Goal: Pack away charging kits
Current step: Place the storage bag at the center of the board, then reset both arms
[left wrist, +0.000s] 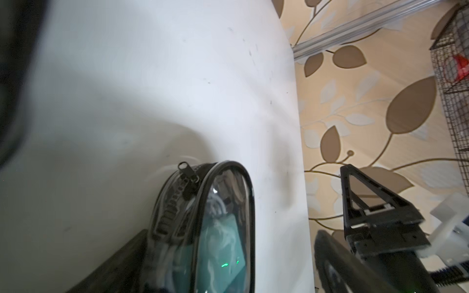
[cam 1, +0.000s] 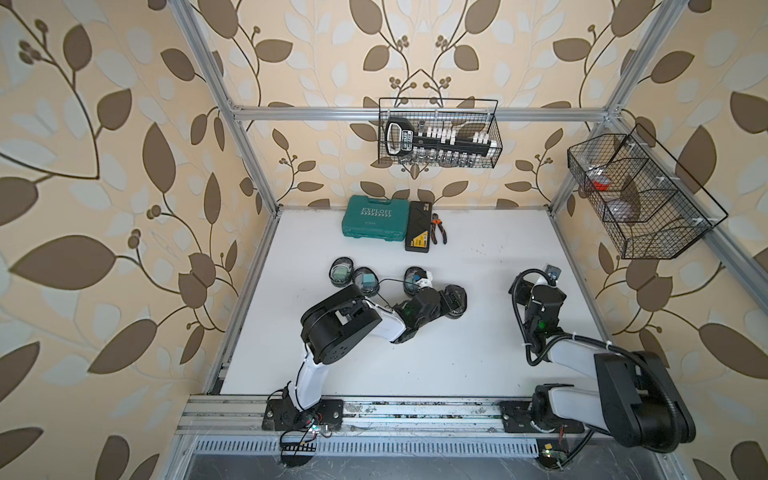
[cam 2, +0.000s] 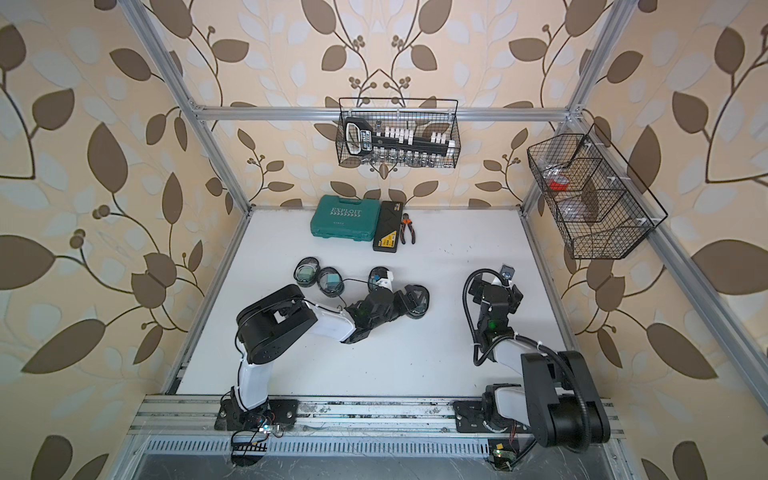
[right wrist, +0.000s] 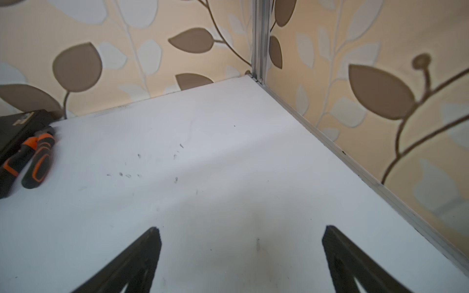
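Left gripper [cam 1: 453, 300]: jaws spread wide either side of a clear pouch [left wrist: 228, 192] holding a teal adapter [left wrist: 223, 253], mid-table [cam 1: 415, 365]. Row of three pouches [cam 1: 365, 282]: between that and the left edge. Right gripper [right wrist: 241, 228]: jaws apart, near the right edge.

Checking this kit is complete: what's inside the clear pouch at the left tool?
Inside the clear oval black-rimmed zip pouch: a teal plug adapter and pale coiled cable. Reflections and the frame edge hide the rest.
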### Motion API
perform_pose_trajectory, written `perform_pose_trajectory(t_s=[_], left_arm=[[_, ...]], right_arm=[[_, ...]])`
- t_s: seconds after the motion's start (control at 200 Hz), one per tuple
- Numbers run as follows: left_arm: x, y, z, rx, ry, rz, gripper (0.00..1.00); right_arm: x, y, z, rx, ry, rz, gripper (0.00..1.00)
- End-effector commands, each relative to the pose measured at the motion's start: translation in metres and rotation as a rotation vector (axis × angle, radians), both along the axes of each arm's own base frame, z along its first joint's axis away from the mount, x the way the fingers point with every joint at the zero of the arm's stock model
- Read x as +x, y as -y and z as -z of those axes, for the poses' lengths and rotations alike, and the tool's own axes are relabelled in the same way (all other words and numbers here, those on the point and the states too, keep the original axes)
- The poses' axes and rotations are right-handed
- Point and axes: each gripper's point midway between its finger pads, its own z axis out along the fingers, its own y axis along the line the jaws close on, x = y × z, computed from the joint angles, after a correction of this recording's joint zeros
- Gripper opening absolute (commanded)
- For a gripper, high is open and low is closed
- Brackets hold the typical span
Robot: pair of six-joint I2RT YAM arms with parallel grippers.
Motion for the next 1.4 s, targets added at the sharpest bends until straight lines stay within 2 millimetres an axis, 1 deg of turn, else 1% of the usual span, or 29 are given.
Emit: perform_pose_trajectory(t_s=[0.0, 0.065, 0.22, 0.245, 0.35, 0.45, 0.53, 0.61, 0.65, 0.705, 0.75, 0.84, 0.91, 0.92, 0.935, 0.94, 0.96, 0.965, 0.975, 0.98, 1.005, 1.015, 1.03, 1.07, 1.145, 1.195, 1.24, 1.31, 1.394], left_arm=[[0.005, -0.055, -0.023, 0.168, 0.024, -0.158, 0.99], [0.002, -0.080, -0.042, 0.246, 0.045, -0.212, 0.99], [0.001, -0.143, -0.087, 0.429, 0.125, -0.345, 0.99], [0.002, -0.160, -0.104, 0.447, 0.152, -0.393, 0.99], [0.005, -0.249, -0.127, 0.641, 0.180, -0.642, 0.99], [0.013, -0.320, -0.133, 0.774, 0.244, -0.741, 0.99], [0.018, -0.344, -0.140, 0.794, 0.378, -0.638, 0.99], [0.012, -0.367, -0.141, 0.884, 0.459, -0.615, 0.99], [0.010, -0.380, -0.137, 0.949, 0.471, -0.633, 0.99], [0.012, -0.397, -0.119, 1.010, 0.443, -0.646, 0.99], [0.015, -0.404, -0.099, 1.041, 0.431, -0.644, 0.99], [0.025, -0.411, -0.066, 1.124, 0.395, -0.626, 0.99], [0.036, -0.420, -0.042, 1.125, 0.310, -0.621, 0.99], [0.038, -0.422, -0.040, 1.122, 0.300, -0.621, 0.99], [0.042, -0.426, -0.040, 1.114, 0.300, -0.623, 0.99], [0.044, -0.425, -0.035, 1.110, 0.291, -0.607, 0.99], [0.050, -0.423, -0.027, 1.095, 0.274, -0.557, 0.99], [0.052, -0.421, -0.026, 1.089, 0.272, -0.541, 0.99], [0.053, -0.419, -0.023, 1.084, 0.256, -0.512, 0.99], [0.054, -0.417, -0.022, 1.075, 0.254, -0.493, 0.99], [0.057, -0.410, -0.017, 1.044, 0.244, -0.429, 0.99], [0.058, -0.411, -0.017, 1.034, 0.248, -0.424, 0.99], [0.058, -0.409, -0.016, 1.017, 0.260, -0.415, 0.99], [0.052, -0.405, -0.014, 0.963, 0.320, -0.396, 0.99], [0.049, -0.405, -0.013, 0.940, 0.369, -0.403, 0.99], [0.052, -0.401, -0.009, 0.939, 0.321, -0.351, 0.99], [0.056, -0.398, -0.010, 0.944, 0.345, -0.336, 0.99], [0.054, -0.396, -0.008, 0.940, 0.328, -0.316, 0.99], [0.054, -0.395, -0.008, 0.936, 0.335, -0.316, 0.99]], right_arm=[[0.026, -0.021, -0.012, -0.026, 0.053, -0.119, 0.99], [0.036, -0.034, -0.002, -0.058, -0.017, -0.164, 0.99], [0.036, -0.036, -0.003, -0.080, -0.032, -0.146, 1.00], [0.037, -0.038, -0.003, -0.093, -0.036, -0.142, 1.00], [0.037, -0.040, -0.002, -0.099, -0.042, -0.140, 1.00], [0.036, -0.040, -0.003, -0.102, -0.036, -0.139, 1.00], [0.034, -0.040, -0.005, -0.106, -0.023, -0.137, 1.00], [0.034, -0.040, -0.005, -0.106, -0.025, -0.137, 0.99], [0.034, -0.040, -0.005, -0.103, -0.025, -0.138, 1.00], [0.037, -0.041, -0.007, -0.104, -0.027, -0.141, 1.00], [0.046, -0.044, -0.003, -0.107, -0.066, -0.155, 1.00], [0.075, -0.052, 0.024, -0.118, -0.282, -0.198, 1.00], [0.099, -0.064, 0.083, -0.099, -0.621, -0.264, 1.00], [0.098, -0.066, 0.097, -0.087, -0.700, -0.279, 1.00], [0.102, -0.072, 0.106, -0.065, -0.768, -0.306, 1.00], [0.096, -0.073, 0.121, -0.058, -0.819, -0.314, 1.00], [0.102, -0.080, 0.149, -0.039, -0.927, -0.356, 1.00], [0.097, -0.082, 0.160, -0.031, -0.970, -0.367, 0.96], [0.101, -0.087, 0.171, -0.022, -1.025, -0.402, 0.77], [0.101, -0.088, 0.173, -0.014, -1.058, -0.401, 0.74], [0.111, -0.086, 0.179, -0.023, -1.144, -0.357, 0.83], [0.113, -0.087, 0.180, -0.029, -1.167, -0.349, 0.95], [0.117, -0.088, 0.180, -0.047, -1.173, -0.345, 0.99], [0.118, -0.091, 0.175, -0.161, -1.112, -0.362, 0.99], [0.116, -0.105, 0.134, -0.364, -0.900, -0.343, 1.00], [0.112, -0.105, 0.104, -0.470, -0.759, -0.263, 1.00], [0.109, -0.107, 0.087, -0.537, -0.673, -0.211, 1.00], [0.099, -0.079, 0.058, -0.582, -0.574, 0.029, 1.00], [0.087, -0.063, 0.034, -0.465, -0.455, 0.066, 1.00]])
